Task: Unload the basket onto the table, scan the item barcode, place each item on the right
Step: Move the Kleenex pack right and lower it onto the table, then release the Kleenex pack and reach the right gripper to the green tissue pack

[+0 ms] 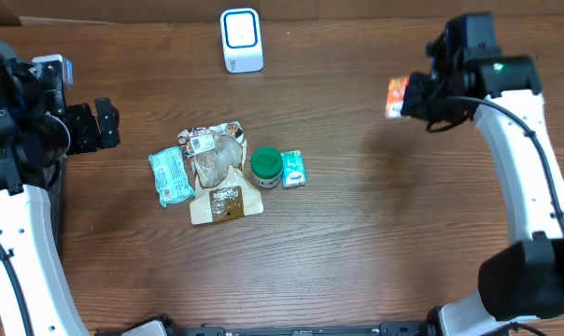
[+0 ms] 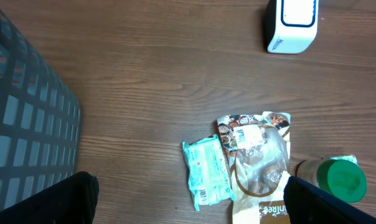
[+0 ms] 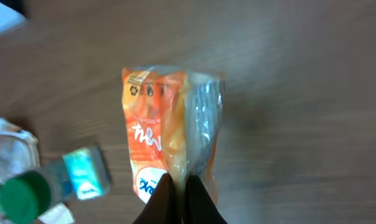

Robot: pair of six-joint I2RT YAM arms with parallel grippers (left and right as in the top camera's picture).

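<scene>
Right gripper point(image 1: 415, 96): clenched on the orange snack packet point(image 1: 397, 97). The wrist view shows both fingers pinching one end of the packet point(image 3: 169, 137), its printed face and a clear panel turned to the camera. No barcode can be made out on the visible face.

Location of the task item: the packet sits well to the right of the white scanner point(image 1: 241, 39) and a little nearer the robot than it, apart from the scanner.

Left gripper point(image 1: 95, 126): released, jaws spread wide and holding nothing. It sits far to the left of the scanner.

Other goods lie in a cluster on the wooden table point(image 1: 375, 252), nearer the robot than the scanner and almost straight in front of it: a teal packet point(image 1: 171, 175), a clear pouch point(image 1: 217, 154) overlapping a brown paper bag point(image 1: 226, 201), a green-capped bottle point(image 1: 266, 165) and a small teal box point(image 1: 293, 169) touching the bottle.

A dark mesh bin point(image 2: 26, 124) shows in the left wrist view, far left of the scanner.
</scene>
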